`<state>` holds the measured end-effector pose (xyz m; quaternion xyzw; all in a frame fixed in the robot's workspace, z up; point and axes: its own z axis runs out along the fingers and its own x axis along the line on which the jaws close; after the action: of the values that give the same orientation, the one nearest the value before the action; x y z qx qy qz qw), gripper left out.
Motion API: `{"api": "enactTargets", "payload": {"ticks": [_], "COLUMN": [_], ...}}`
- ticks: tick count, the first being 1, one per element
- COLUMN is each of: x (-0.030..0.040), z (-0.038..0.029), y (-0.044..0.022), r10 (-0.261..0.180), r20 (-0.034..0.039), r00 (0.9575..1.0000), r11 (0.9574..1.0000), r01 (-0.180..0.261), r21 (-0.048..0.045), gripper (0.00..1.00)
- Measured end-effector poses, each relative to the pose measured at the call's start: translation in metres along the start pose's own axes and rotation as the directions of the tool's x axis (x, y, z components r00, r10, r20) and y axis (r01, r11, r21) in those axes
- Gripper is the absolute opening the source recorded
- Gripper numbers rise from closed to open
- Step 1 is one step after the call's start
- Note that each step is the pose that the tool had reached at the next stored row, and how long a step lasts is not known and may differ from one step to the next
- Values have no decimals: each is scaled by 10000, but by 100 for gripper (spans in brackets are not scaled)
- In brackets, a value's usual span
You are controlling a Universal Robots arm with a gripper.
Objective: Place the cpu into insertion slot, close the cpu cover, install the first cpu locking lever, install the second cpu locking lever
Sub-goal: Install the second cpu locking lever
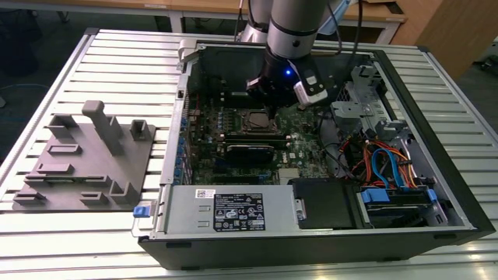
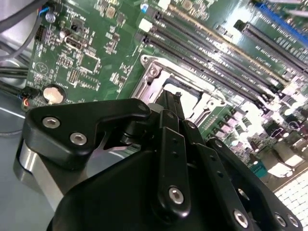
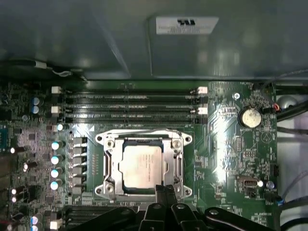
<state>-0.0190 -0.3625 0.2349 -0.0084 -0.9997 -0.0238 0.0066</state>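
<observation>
A: Black linkage bars are most of what I can make out of the claw (image 3: pixel 163 192). In the first wrist view its fingers run together to a narrow tip, pressed shut with nothing between them.

B: And where is that tip?

A: At the edge of the insertion slot (image 3: pixel 144 165), right on the silvery frame. In the exterior view the claw (image 1: pixel 274 108) hangs just above the same socket, inside the open computer case (image 1: pixel 435 192).

B: Is the chip in?

A: Yes. The cpu (image 3: pixel 140 166) lies flat in the slot, its dull grey top showing through the square cut-out of the cpu cover (image 3: pixel 111 166), which lies down around it.

B: What's around the socket?

A: Green motherboard (image 3: pixel 226 144), long black memory slots (image 3: pixel 130 103) just beside the socket, and a round coin battery (image 3: pixel 250 117) further off.

B: And outside the case?

A: A grey fixture block (image 1: pixel 86 160) sits on the slatted metal surface (image 1: pixel 125 52), toward the exterior view's left.
</observation>
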Motion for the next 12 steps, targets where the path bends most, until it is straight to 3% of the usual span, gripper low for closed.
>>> {"api": "enactTargets", "payload": {"ticks": [6,8,12], "x": [-1,-1,-1], "z": [-3,-3,-4], "y": [-55,-63,-74], "r10": [0,1,-1], "r20": [-3,-40,-84], "r00": [10000,10000,10000], "r11": [10000,10000,9997], "r01": [0,-1,-1], "r21": [2,-22,-235], "gripper": [10,10,10]}}
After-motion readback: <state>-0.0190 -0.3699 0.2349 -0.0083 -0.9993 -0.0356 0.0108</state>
